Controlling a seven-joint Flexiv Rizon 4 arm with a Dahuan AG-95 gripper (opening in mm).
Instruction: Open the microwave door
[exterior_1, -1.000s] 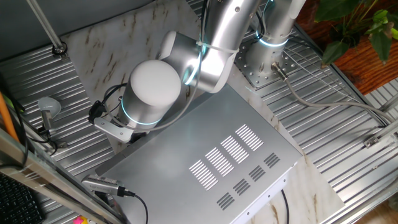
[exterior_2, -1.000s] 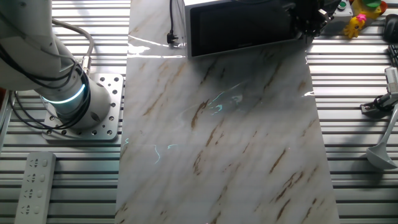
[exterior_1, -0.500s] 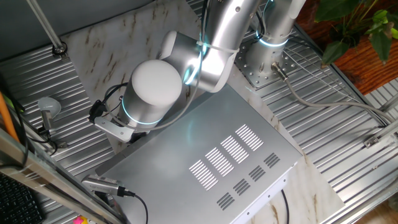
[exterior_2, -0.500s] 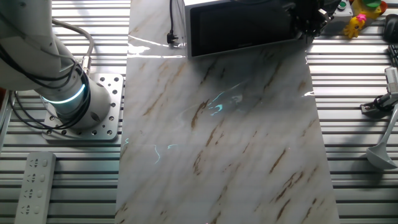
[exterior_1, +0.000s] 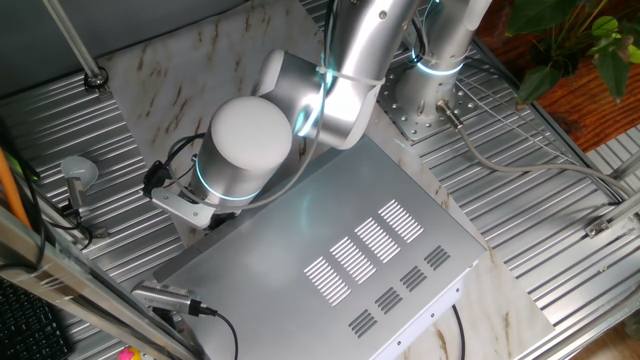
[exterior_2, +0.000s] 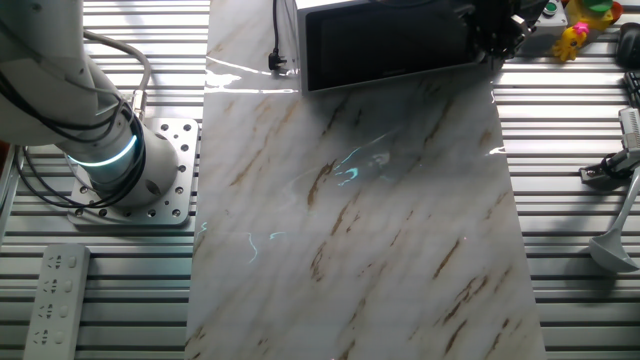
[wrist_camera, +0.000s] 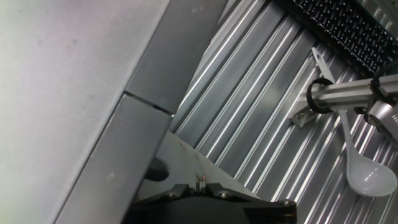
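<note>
The microwave (exterior_1: 340, 262) sits on the marble-patterned sheet (exterior_2: 360, 230) laid over the ribbed metal surface (exterior_2: 580, 130), its slotted silver top filling the lower middle of one fixed view; in the other fixed view it stands at the far end of the sheet, with the microwave door (exterior_2: 385, 45) showing as a dark glassy panel that looks flush with the front; the tool (exterior_2: 497, 30) is a dark shape at the door's right-hand edge, and whether its fingers are apart or together I cannot tell; the arm (exterior_1: 300, 100) bends over the microwave's front corner; in the hand view the grey microwave side fills the left, with a white spoon (wrist_camera: 364, 168) on the ribbed metal to the right; a black plug (exterior_2: 277, 62) lies just left of the microwave.
</note>
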